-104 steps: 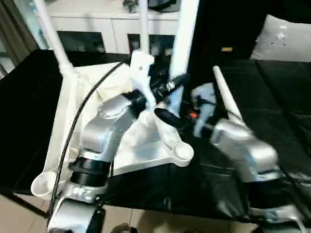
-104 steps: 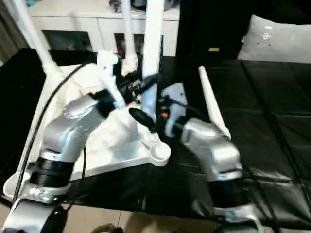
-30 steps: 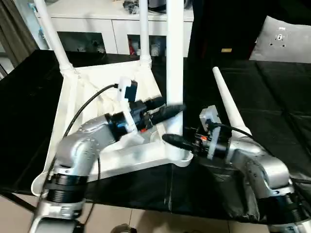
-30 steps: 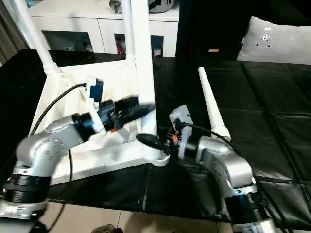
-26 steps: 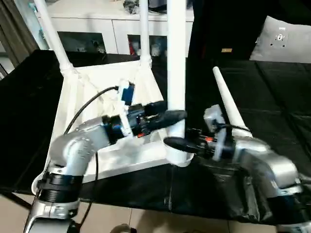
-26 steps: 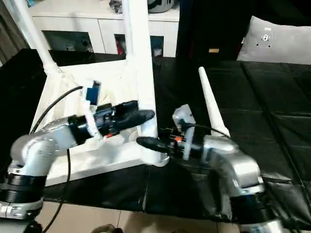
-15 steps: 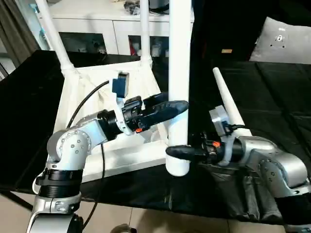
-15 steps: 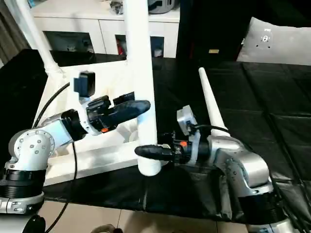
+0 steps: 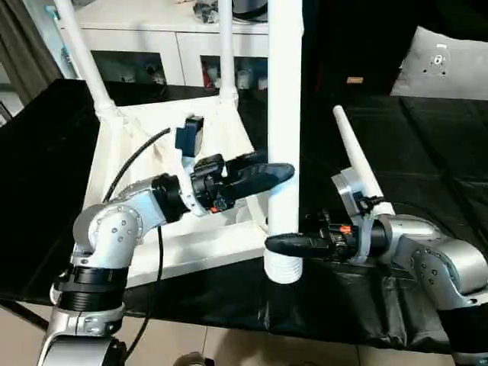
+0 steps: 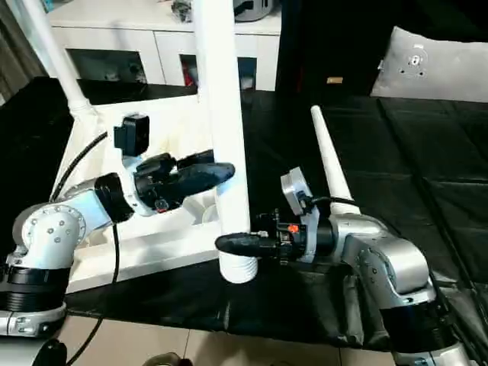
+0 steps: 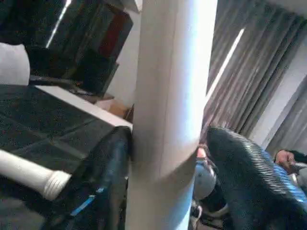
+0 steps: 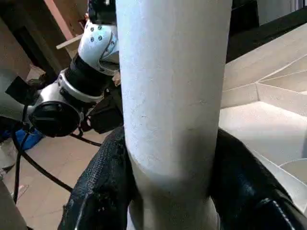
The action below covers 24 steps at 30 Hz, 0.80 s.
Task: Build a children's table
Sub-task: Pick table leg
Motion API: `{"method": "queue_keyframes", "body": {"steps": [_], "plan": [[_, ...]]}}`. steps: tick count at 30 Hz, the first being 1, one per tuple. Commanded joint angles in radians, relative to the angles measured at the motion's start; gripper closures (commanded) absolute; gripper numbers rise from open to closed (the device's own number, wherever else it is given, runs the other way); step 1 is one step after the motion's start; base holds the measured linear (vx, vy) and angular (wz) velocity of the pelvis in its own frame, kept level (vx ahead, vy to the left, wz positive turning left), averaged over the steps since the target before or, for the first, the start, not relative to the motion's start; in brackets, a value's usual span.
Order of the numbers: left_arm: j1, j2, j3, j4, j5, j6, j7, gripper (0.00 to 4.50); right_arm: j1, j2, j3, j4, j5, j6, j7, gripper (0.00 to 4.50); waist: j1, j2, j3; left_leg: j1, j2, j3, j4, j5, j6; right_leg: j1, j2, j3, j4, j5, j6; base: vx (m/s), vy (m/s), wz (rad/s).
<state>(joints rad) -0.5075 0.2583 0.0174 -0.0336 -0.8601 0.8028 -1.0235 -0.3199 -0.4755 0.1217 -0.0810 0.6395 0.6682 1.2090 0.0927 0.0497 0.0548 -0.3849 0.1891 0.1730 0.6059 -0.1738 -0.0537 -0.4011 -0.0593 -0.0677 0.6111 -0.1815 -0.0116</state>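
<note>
The white children's table top (image 9: pixel 110 152) lies upside down on the black work table. Two white legs (image 9: pixel 82 57) (image 9: pixel 226 46) stand in its far corner sockets. A third leg (image 9: pixel 284 91) is held upright over the near right corner, its ribbed end (image 9: pixel 284 268) hanging free. My left gripper (image 9: pixel 278 169) is shut on this leg at mid-height, its fingers (image 11: pixel 110 163) on either side. My right gripper (image 9: pixel 282 244) is shut on it lower down, fingers (image 12: pixel 100 191) hugging it just above the ribbed end. The near right socket is hidden behind the leg. A fourth leg (image 9: pixel 352 156) lies loose on the right.
The black-covered work table (image 9: pixel 442 160) stretches to the right, its front edge just below the held leg. A grey cushion (image 9: pixel 450 61) lies at the back right. A white cabinet (image 9: pixel 152 30) stands behind the table.
The held leg was already clear of the near right corner socket a second ago; its ribbed end now shows. Both grippers kept hold.
</note>
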Motion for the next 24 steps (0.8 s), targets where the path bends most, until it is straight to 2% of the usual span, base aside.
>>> {"method": "queue_keyframes", "body": {"steps": [1,8,11,20,24], "plan": [[0.007,0.017,-0.028,-0.018,0.031,-0.016,-0.015,2.0,-0.027,-0.004,0.001,-0.025,0.018,0.005,0.01,2.62,0.005,-0.017,-0.069,0.014,0.032,-0.012,-0.064,-0.165,0.036,0.051,-0.072,0.044,-0.086,-0.341,-0.135,0.0,0.0,0.0],[0.016,0.023,-0.042,-0.023,0.038,-0.024,-0.023,2.55,-0.028,-0.005,0.006,-0.025,0.014,0.004,0.011,2.62,0.005,-0.017,-0.071,0.013,0.032,-0.011,-0.062,-0.155,0.037,0.051,-0.073,0.045,-0.082,-0.315,-0.15,0.0,0.0,0.0],[0.015,0.02,-0.035,-0.021,0.026,-0.021,-0.02,2.64,-0.029,-0.006,0.007,-0.024,0.014,0.006,0.012,2.62,0.005,-0.019,-0.07,0.013,0.031,-0.011,-0.062,-0.156,0.038,0.052,-0.073,0.044,-0.083,-0.321,-0.148,0.0,0.0,0.0],[0.014,0.006,-0.018,-0.009,0.009,-0.02,0.0,2.67,-0.037,-0.006,0.009,-0.012,-0.021,-0.023,-0.009,2.62,0.006,-0.017,-0.071,0.013,0.031,-0.011,-0.061,-0.154,0.037,0.051,-0.072,0.044,-0.083,-0.324,-0.145,0.0,0.0,0.0],[0.013,0.003,-0.009,-0.005,0.003,-0.019,0.005,2.67,-0.048,0.009,-0.005,0.008,-0.025,-0.014,-0.047,2.62,0.004,-0.018,-0.071,0.012,0.031,-0.011,-0.061,-0.152,0.037,0.052,-0.071,0.043,-0.082,-0.318,-0.146,0.0,0.0,0.0]]}}
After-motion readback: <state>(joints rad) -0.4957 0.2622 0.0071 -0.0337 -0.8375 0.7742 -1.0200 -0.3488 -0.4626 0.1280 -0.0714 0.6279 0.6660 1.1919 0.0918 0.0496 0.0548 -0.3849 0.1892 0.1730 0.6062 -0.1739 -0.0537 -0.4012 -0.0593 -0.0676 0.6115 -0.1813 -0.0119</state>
